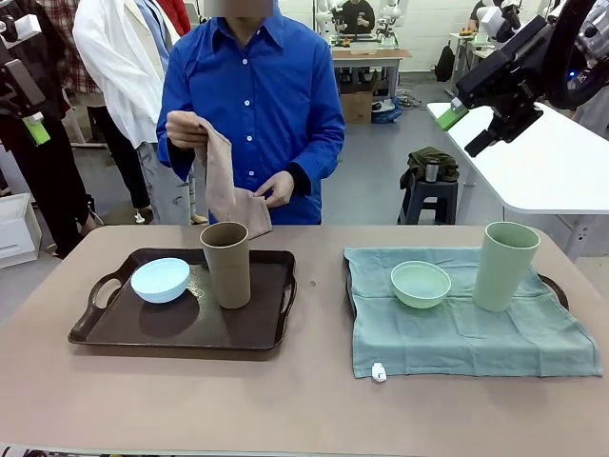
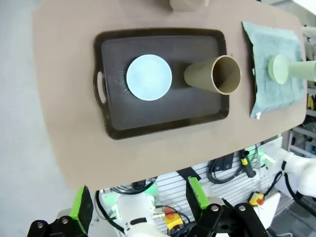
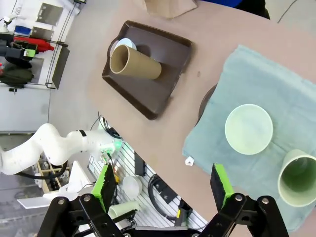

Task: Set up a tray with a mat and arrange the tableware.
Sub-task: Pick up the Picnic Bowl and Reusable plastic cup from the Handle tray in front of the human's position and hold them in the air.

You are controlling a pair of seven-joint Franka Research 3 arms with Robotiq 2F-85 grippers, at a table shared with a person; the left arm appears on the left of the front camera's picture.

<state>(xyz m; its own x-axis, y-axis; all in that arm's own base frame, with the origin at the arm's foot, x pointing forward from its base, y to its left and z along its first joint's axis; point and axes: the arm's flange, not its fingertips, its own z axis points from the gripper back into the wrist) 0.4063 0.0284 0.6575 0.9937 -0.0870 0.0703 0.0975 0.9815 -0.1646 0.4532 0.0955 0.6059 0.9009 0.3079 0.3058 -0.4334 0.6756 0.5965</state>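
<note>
Left gripper [image 2: 138, 197] and right gripper [image 3: 162, 183] high over table [image 1: 285, 405], pointing down, jaws apart, empty.
Blue bowl [image 1: 160, 280], tan tumbler [image 1: 226, 267] on bare brown tray [image 1: 190, 327]; green bowl [image 1: 421, 284], green tumbler [image 1: 504, 267] on green mat [image 1: 457, 335].

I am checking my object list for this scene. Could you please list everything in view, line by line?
table: one, light brown, between robot and person
bare tray: one, dark brown, on the robot's left side of the table
blue bowl: one, light blue, on the bare tray
tan tumbler: one, tan-brown, upright on the bare tray, beside the blue bowl
covered tray: one, dark, under the mat, on the robot's right side
mat: one, grey-green cloth, spread over the covered tray
green bowl: one, pale green, on the mat
green tumbler: one, pale green, upright on the mat
held cloth: one, tan, hanging from the person's hands
upper hand: on the held cloth
lower hand: on the held cloth
left gripper: open, empty, above the table
right gripper: open, empty, above the table
</note>
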